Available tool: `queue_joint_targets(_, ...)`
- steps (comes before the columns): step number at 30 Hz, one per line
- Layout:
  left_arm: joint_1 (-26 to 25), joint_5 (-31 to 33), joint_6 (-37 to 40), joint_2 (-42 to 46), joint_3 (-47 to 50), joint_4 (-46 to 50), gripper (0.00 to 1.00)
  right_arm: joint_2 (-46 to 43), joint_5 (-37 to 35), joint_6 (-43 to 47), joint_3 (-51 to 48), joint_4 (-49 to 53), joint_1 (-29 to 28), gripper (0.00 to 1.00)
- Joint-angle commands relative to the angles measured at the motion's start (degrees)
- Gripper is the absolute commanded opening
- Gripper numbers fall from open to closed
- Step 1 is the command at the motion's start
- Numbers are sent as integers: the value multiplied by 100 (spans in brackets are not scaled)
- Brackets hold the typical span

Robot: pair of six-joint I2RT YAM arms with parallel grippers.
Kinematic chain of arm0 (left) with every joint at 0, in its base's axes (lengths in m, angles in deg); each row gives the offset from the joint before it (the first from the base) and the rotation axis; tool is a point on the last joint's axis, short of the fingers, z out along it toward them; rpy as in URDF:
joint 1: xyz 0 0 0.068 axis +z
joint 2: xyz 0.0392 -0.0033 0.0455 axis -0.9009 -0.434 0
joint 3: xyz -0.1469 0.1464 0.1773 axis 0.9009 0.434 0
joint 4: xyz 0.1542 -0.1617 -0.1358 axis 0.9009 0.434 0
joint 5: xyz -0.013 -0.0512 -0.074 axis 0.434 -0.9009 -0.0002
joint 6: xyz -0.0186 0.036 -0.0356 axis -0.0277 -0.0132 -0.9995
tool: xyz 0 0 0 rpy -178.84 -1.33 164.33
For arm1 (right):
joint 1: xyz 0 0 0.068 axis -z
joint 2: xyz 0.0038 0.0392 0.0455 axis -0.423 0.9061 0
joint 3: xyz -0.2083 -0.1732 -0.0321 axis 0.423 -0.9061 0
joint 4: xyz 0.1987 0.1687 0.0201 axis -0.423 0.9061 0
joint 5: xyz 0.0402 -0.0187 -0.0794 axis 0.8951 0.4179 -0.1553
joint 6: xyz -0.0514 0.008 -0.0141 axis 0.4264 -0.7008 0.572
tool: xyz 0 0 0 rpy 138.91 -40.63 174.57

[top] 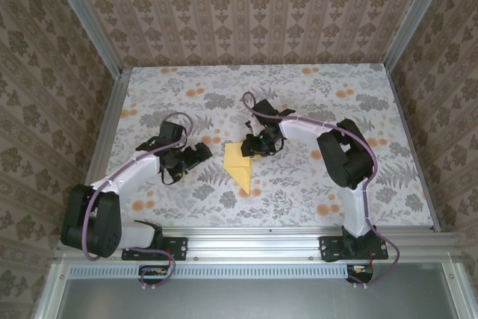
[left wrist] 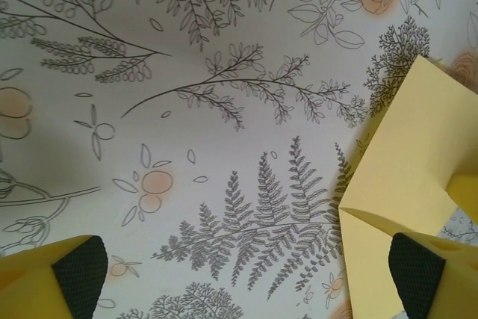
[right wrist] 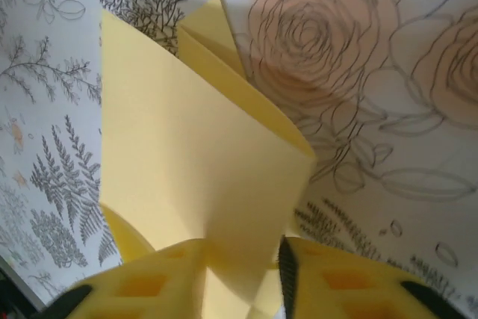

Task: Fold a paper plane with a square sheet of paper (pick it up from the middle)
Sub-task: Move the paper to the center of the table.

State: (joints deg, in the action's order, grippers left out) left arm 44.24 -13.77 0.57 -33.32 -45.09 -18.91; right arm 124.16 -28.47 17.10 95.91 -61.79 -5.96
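- Roughly mid-counter (top: 336, 184), the pale-yellow sheet of paper (top: 239, 163) lies partly folded. From above it shows a squarish upper part and a pointed tip aimed at the near edge.
- The sheet sits between the two claws, on a fern print and close to several orange flower prints.
- The left claw (top: 200, 153) is just beside the sheet's left edge and points toward it.
- In the left wrist view, the left claw (left wrist: 246, 285) is spread wide. One dark pad (left wrist: 78, 274) is low on the left, and the other is low on the right, in front of the sheet's (left wrist: 407, 162) near corner.
- Whether that right-hand pad touches the paper cannot be told. Nothing lies between the two pads except the printed counter and that corner.
- The right claw (top: 252, 147) is at the sheet's upper right edge, seen from above.
- In the right wrist view, a broad layer of the sheet (right wrist: 194, 155) tilts up off the counter, with a smaller folded layer peeking out behind it at the top.
- The lower part of that raised layer runs down into the gap of the right claw (right wrist: 243, 282), between its yellow fingers (right wrist: 343, 282).
- The fingers stand partly closed around the paper, but whether the pads actually pinch it cannot be told.
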Motion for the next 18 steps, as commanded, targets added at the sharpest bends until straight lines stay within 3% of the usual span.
queue_joint_targets(1,-101,-248,-163,-94,33,-326,100,-33,393,-199,-196,-671,200,20)
queue_joint_targets(6,-315,-621,-288,-266,77,-965,100,-213,604,-788,-994,-1906,583,11)
queue_joint_targets(12,-903,-838,-624,-586,162,-1972,99,-420,551,-1805,-1949,-3231,945,10)
queue_joint_targets(18,-1415,-862,-977,-1098,181,-2884,87,-613,448,-2381,-2502,-3897,1199,11)
